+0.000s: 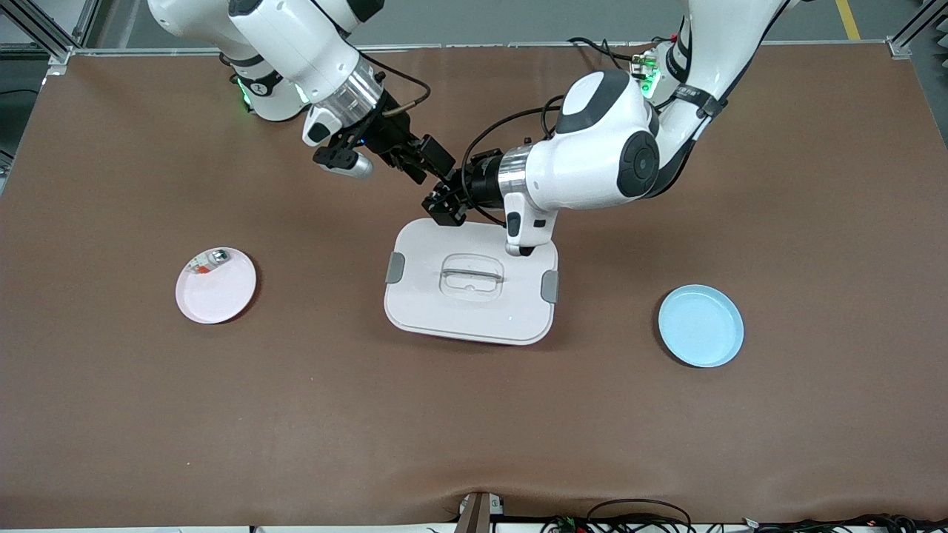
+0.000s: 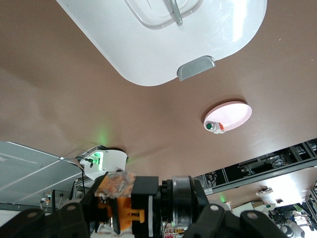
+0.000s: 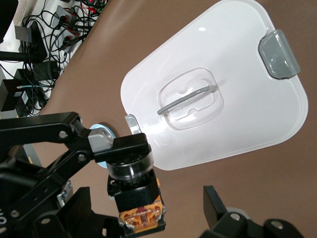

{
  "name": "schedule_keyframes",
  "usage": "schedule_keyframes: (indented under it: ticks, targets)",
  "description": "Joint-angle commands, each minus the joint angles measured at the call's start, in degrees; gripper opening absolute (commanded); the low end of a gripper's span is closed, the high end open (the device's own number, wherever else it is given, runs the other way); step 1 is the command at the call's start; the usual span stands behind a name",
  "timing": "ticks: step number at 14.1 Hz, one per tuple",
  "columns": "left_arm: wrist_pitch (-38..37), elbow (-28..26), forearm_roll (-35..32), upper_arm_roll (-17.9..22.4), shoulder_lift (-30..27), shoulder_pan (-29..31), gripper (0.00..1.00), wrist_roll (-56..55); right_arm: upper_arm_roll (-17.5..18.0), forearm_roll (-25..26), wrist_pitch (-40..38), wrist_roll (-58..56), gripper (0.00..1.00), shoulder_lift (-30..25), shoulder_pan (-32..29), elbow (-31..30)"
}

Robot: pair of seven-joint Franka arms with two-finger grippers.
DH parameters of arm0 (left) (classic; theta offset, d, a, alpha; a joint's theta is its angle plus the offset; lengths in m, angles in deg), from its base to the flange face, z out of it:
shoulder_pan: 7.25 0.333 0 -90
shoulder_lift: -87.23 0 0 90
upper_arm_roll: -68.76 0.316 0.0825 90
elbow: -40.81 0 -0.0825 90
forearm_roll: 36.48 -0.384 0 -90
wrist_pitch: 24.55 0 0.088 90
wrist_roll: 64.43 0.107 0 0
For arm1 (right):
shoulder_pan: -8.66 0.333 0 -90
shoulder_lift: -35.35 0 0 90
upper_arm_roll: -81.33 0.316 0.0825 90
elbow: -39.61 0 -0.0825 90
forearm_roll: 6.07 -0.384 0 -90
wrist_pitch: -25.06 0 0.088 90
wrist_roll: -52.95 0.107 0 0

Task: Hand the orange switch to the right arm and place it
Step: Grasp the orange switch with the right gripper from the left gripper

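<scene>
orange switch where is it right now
The orange switch is held in the left gripper, above the white lidded box's edge nearest the robots, with the open right gripper around it.

The small piece (image 1: 209,261) on the pink plate (image 1: 215,289) is perhaps metallic, too tiny to identify.

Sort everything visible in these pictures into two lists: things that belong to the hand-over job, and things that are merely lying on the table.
Part of the job:
- orange switch, held in the left gripper above the table
- right gripper, open around the switch

Lying about:
- white lidded box, mid-table
- pink plate with a small silvery piece on it
- blue plate
</scene>
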Motion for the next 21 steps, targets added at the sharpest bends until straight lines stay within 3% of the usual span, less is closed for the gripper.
schedule_keyframes:
  ticks: [1,6,8,10,13,14,15,16,17,18,19,21]
  targets:
    - [0.1,1.1,0.4,0.1,0.5,-0.5,0.00,-1.0,0.0,-1.1,0.0,0.4,1.00,1.2,-0.1,1.7]
    - [0.2,1.1,0.4,0.1,0.8,-0.5,0.00,-0.9,0.0,-1.1,0.0,0.4,0.99,2.1,0.0,2.2]
    - [0.2,1.1,0.3,0.2,0.9,-0.5,0.00,-0.9,0.0,-1.1,0.0,0.4,0.70,2.2,0.2,2.2]
    - [0.1,1.1,0.4,0.1,0.9,-0.5,0.00,-0.9,0.0,-1.1,0.0,0.4,0.53,2.3,0.3,2.3]
    - [0.1,1.1,0.3,0.1,1.0,-0.5,0.00,-0.9,0.0,-1.1,0.0,0.4,0.14,2.4,0.3,2.5]
    - [0.2,1.1,0.3,0.2,0.9,-0.5,0.00,-0.9,0.0,-1.1,-0.1,0.4,0.03,2.4,0.3,2.7]
    - [0.2,1.1,0.3,0.2,0.9,-0.5,0.04,-0.8,0.0,-1.1,-0.1,0.4,0.00,2.5,0.3,2.7]
    - [0.2,1.1,0.3,0.1,0.9,-0.4,0.11,-0.8,0.0,-1.1,-0.1,0.3,0.00,2.6,0.3,2.8]
    - [0.2,1.1,0.4,0.2,0.9,-0.4,0.25,-0.7,0.0,-1.1,-0.1,0.4,0.00,2.7,0.3,2.8]
    - [0.1,1.1,0.4,0.2,0.9,-0.3,0.68,0.1,0.0,-1.1,-0.1,0.4,0.00,2.7,0.3,2.9]
    - [0.2,1.2,0.3,0.2,0.9,-0.4,1.00,0.6,0.0,-1.1,-0.2,0.3,0.00,2.7,0.3,3.1]
    - [0.2,1.3,0.2,0.2,0.8,-0.3,1.00,0.6,0.0,-1.1,-0.6,0.3,0.00,2.6,0.3,3.2]
